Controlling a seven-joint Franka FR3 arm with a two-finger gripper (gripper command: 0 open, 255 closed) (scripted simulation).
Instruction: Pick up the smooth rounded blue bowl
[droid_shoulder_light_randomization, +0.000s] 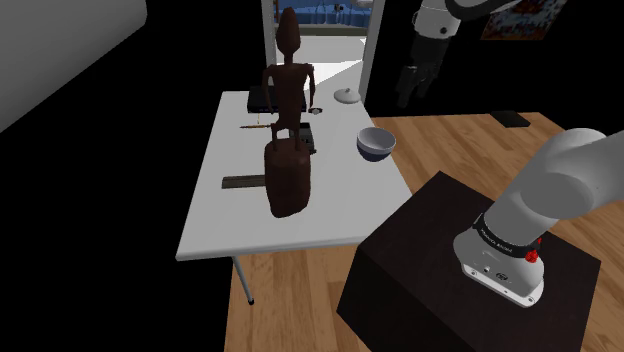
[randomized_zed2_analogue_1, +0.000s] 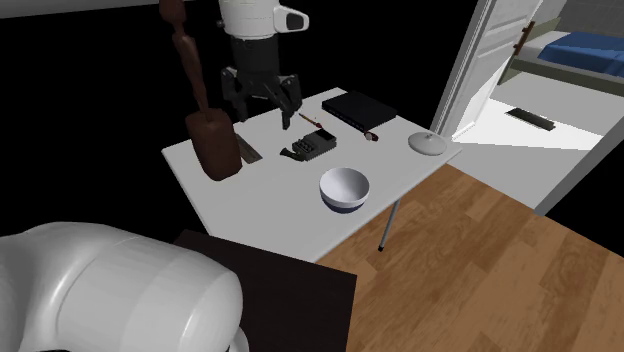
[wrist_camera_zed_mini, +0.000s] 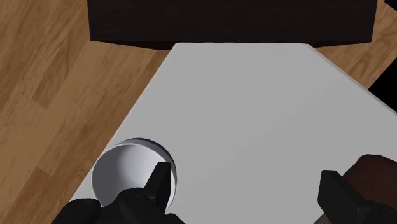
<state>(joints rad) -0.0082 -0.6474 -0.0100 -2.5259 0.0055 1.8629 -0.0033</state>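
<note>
The bowl (droid_shoulder_light_randomization: 376, 143) is blue outside and pale inside, and it stands upright on the white table (droid_shoulder_light_randomization: 300, 225) close to the edge that faces the stand. It sits near the table's front edge in the second exterior view (randomized_zed2_analogue_1: 344, 189). My black gripper (droid_shoulder_light_randomization: 413, 90) hangs open well above the table, empty, higher than the bowl and off to one side of it. From the wrist, the bowl (wrist_camera_zed_mini: 129, 175) lies far below, just outside one finger (wrist_camera_zed_mini: 159, 184), not between the two. The gripper (randomized_zed2_analogue_1: 262, 103) also hovers behind the tabletop clutter.
A tall brown wooden figure on a block (droid_shoulder_light_randomization: 288, 150) stands mid-table, near the other finger. A black flat box (randomized_zed2_analogue_1: 358, 111), a small dark device (randomized_zed2_analogue_1: 309, 144), a white dome (randomized_zed2_analogue_1: 427, 143) and a dark bar (droid_shoulder_light_randomization: 243, 181) lie farther back. The dark stand (droid_shoulder_light_randomization: 470, 270) adjoins the table.
</note>
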